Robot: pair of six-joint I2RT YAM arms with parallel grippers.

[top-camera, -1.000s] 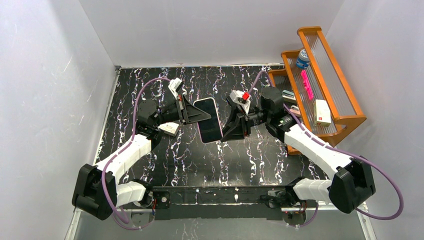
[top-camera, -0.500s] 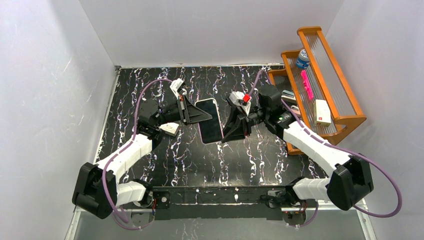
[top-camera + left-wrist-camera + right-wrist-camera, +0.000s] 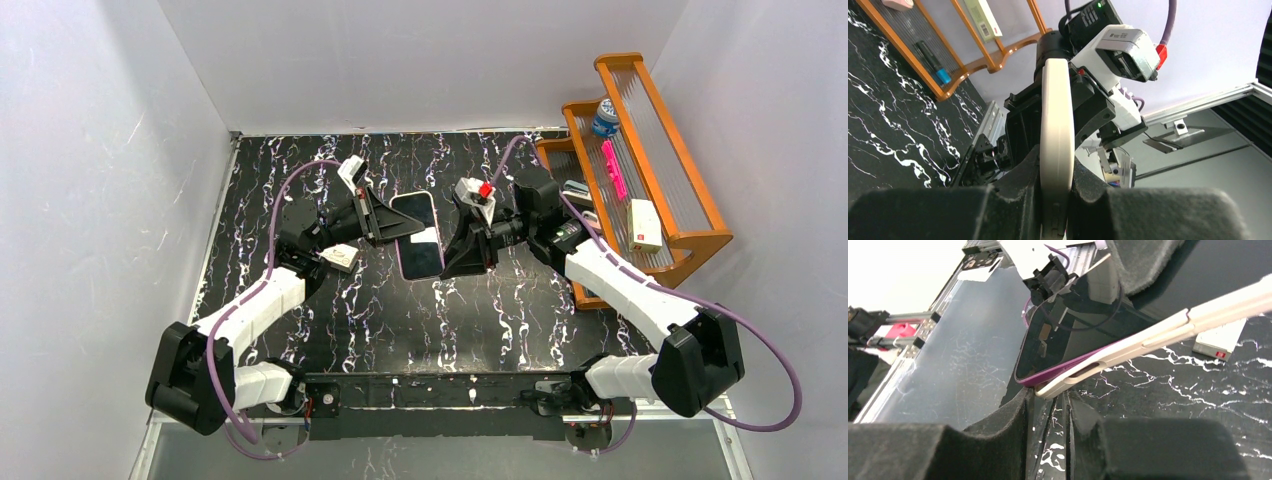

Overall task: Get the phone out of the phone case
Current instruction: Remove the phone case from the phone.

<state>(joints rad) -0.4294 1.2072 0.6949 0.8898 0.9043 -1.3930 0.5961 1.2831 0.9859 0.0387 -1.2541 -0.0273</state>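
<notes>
Just short of the middle of the table, beside your left forearm, a small white box lies on the marble.

A little beyond it, over the table's middle, the phone is held screen up between your two arms. Your left gripper comes at it from the left-edge side and is clenched on the phone case. In the left wrist view the cream slab stands edge-on, pinched between the two padded fingers.

Your right gripper meets the opposite long edge. In the right wrist view its jaws are drawn nearly together, with only a thin slit between the pads. The case's corner sits right at the mouth of that slit, and you cannot tell whether the jaws actually pinch it. At that corner the phone's purple rim and dark screen rise a little out of the cream case, with no open gap between them. Farther along, both run out of frame. From above, the case is hidden under the phone.

Farthest off, against the right edge toward the far right corner, the wooden rack holds a bottle, a pink item and a white carton, whose markings are too small to read.
</notes>
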